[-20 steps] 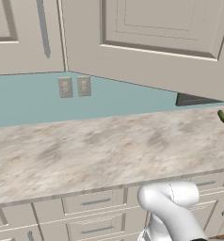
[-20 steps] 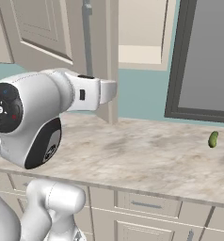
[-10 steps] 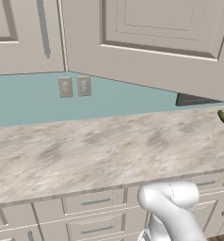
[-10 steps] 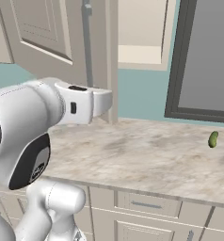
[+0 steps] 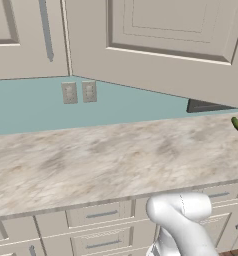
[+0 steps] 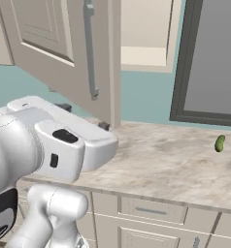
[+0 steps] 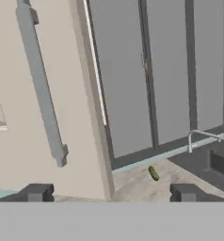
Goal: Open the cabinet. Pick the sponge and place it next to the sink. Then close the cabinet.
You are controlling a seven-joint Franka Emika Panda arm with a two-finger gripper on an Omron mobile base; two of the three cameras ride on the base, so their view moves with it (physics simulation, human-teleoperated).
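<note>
The beige cabinet door [image 6: 59,43] stands swung open, with its long grey bar handle [image 6: 90,48] facing me; the same door [image 5: 156,45] spans the top of the left base view. Behind it the cabinet's inside [image 6: 144,34] shows a bare shelf, and the sponge is hidden. My gripper [image 7: 111,193] is open with nothing between its fingers, a little below and short of the handle [image 7: 41,89]. In the right base view the gripper [image 6: 84,117] hovers over the counter near the door's lower edge. The dark sink [image 7: 212,162] lies to the right in the hand view.
A small green pickle [image 6: 219,143] lies on the marble counter [image 5: 116,155] to the right, also seen as pickle [image 7: 153,173]. A faucet [image 7: 201,139] stands at the sink below a grey window [image 6: 214,58]. Two wall outlets [image 5: 79,92] sit on the teal backsplash. Drawers [image 5: 101,215] run under the counter.
My hand has dropped lower and drawn back from the door handle. The door stays open, and the pickle has not moved.
</note>
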